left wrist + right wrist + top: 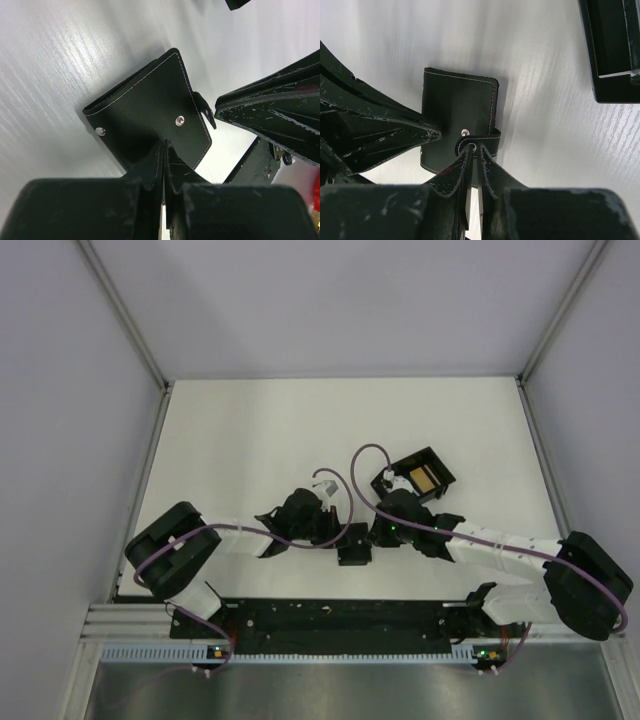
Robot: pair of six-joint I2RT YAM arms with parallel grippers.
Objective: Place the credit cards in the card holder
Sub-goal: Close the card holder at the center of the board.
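A white table (250, 430) with a faint streaked grain is seen from above, closed in by pale walls at the back and both sides. A small flat black card holder (353, 546), edged with light stitching and fitted with metal snap studs, is found near the front middle of the table; whether it lies fully flat cannot be told. An open black box (410, 456) with a gold patch inside is set just behind it, to the right.
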